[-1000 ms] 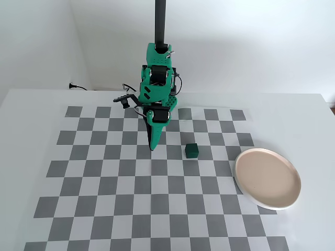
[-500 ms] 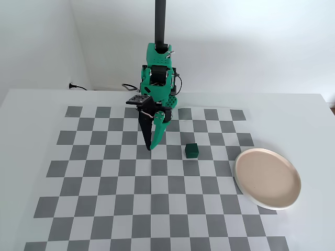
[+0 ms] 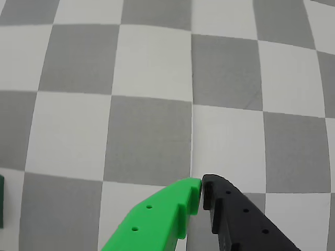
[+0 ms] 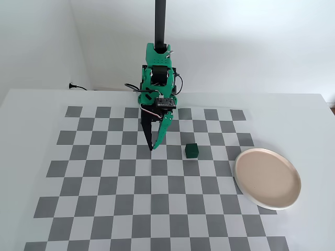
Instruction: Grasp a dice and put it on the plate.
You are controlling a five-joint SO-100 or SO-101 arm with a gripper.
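White bench with checkered mat [image 4: 104, 183]: the tool [image 4: 152, 148] is hanging clenched and empty; the dice [image 4: 192, 151] is sitting just right of it, the plate [image 4: 268, 178] lying farther right, bare. Grasping and placing are both remaining.

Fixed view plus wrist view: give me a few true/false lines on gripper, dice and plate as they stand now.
1. The small dark green cube dice lies on the round beige-pink plate. False: it sits on the checkered mat, left of the plate in the fixed view.
2. The green-and-black two-finger gripper is shut, with nothing between its fingertips. True.
3. The plate is empty. True.
4. The gripper is clamped on the dice. False: in the fixed view its tips point at the mat, left of the dice and apart from it.
5. In the wrist view the dice fills the centre. False: only a sliver shows at the left edge.
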